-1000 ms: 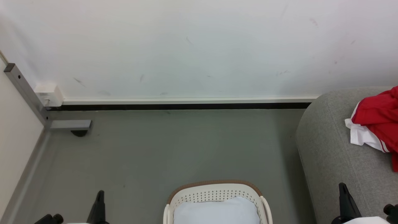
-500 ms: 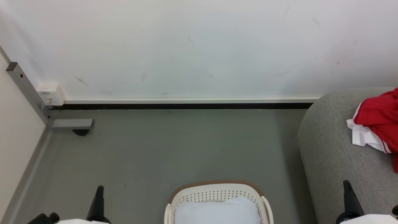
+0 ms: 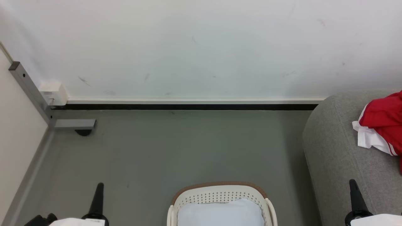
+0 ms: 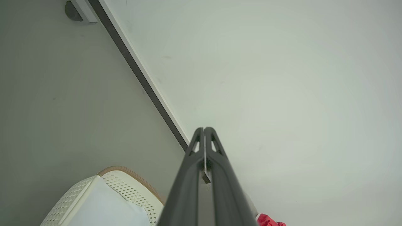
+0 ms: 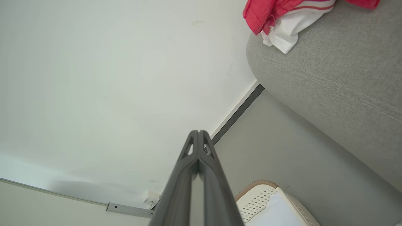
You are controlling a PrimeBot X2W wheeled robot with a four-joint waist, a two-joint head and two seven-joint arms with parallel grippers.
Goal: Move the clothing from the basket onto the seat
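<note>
At six o'clock in the head view, nearest the robot, the basket [image 3: 220, 190] is set on the grey floor [image 3: 176, 150], and a pale pad [image 3: 220, 214] is laid inside it; its near half is cut off by the frame. At seven o'clock the left gripper [image 3: 99, 188] is held low, its jaws pressed together with nothing between them, as is confirmed in the left wrist view. At five o'clock the right gripper [image 3: 353, 185] is held the same way, jaws together and bare. Farther out, from three to four o'clock, the rounded arm of the sofa [image 3: 333, 157] is seen, well apart from the basket's rim. On the sofa, at three o'clock, the clothing [image 3: 384, 117] is already heaped: red fabric with a white part and striped trim draped toward the arm. At twelve o'clock the scene is closed by the white wall [image 3: 201, 47].

The clothing is judged to be light, soft and limp, so it is expected to sag and trail when lifted, and its smooth weave may be let slip by a shallow pinch. No harm from a firm grip is expected. A hold is best taken on a raised, bunched fold of the red heap, several layers at once, rather than on the thin white edge.
</note>
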